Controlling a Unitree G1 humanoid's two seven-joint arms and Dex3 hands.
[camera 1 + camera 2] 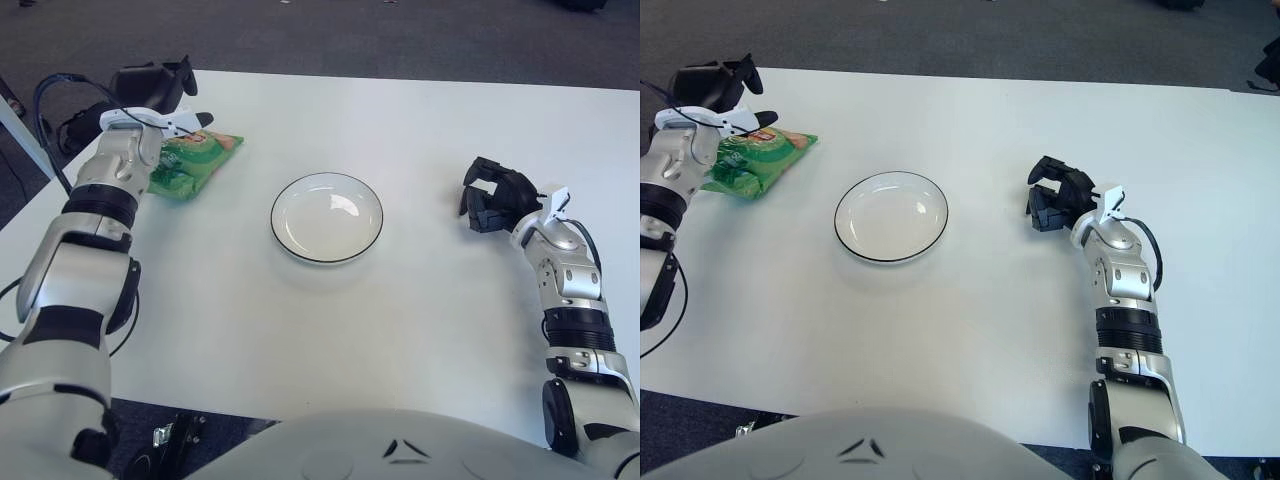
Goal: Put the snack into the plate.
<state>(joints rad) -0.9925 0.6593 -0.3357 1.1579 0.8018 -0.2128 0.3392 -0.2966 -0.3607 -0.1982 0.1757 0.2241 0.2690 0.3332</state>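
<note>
Left eye view: the snack (190, 164), a green packet, lies flat on the white surface (300, 330) at the robot's far left, well apart from the plate (327, 217), which sits bare near the middle. The left hand (150, 88) shows at the far left corner, just behind and above the packet; its dark fingers (186, 68) look spread and hold nothing, one tip reaching toward the packet's near top edge, but contact cannot be confirmed from here. The right hand (497, 195) shows well to the right of the plate, fingers loosely curled, empty. Right eye view: same layout; the snack (758, 160) is still outside the plate (891, 217), with the left wrist (685, 140) overlapping the packet's left end and the left hand (715, 85) beyond it. The right hand (1060, 195) shows beside the plate on its right, idle. Judgement: the step in hand is the approach to the grasp; nothing is picked up yet, so the task is at its start. Next move likely calls for lowering the left hand onto the packet, closing the fingers across its body, lifting, then carrying it rightward over the plate. The thin crinkly film may slip or fold under a shallow pinch.
</note>
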